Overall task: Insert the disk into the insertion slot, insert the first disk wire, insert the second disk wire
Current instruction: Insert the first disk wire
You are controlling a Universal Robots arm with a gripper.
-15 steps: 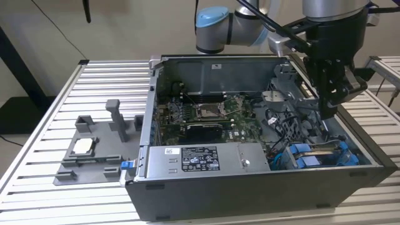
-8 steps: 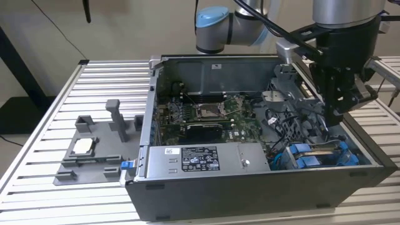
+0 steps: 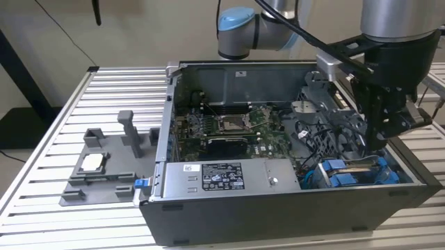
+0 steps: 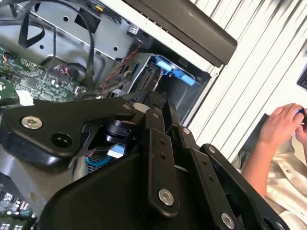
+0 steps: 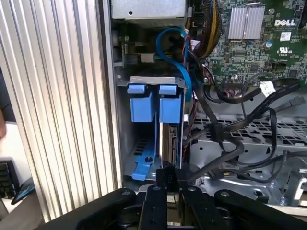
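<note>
— Inside the case [image 3: 278, 219], where did the disk [image 5: 169, 143] sit?
— In the insertion slot [image 5: 148, 80], edge-on beneath a blue tab [image 5: 171, 103].
— And the gripper [image 5: 168, 176]?
— Right at the disk's exposed end, jaws drawn together; whether they pinched anything, I couldn't tell. Black wires [image 5: 213, 130] looped just beside it.

Even, diffuse room light in the exterior view, without hard shadows; dimmer inside the computer case [image 3: 236, 83]. Pale glare on the slatted counter [image 4: 268, 52] in the second wrist view, and a slightly blurred hand [image 4: 283, 125]. Close, dark, softly focused claw [image 5: 168, 175] in the first wrist view.
</note>
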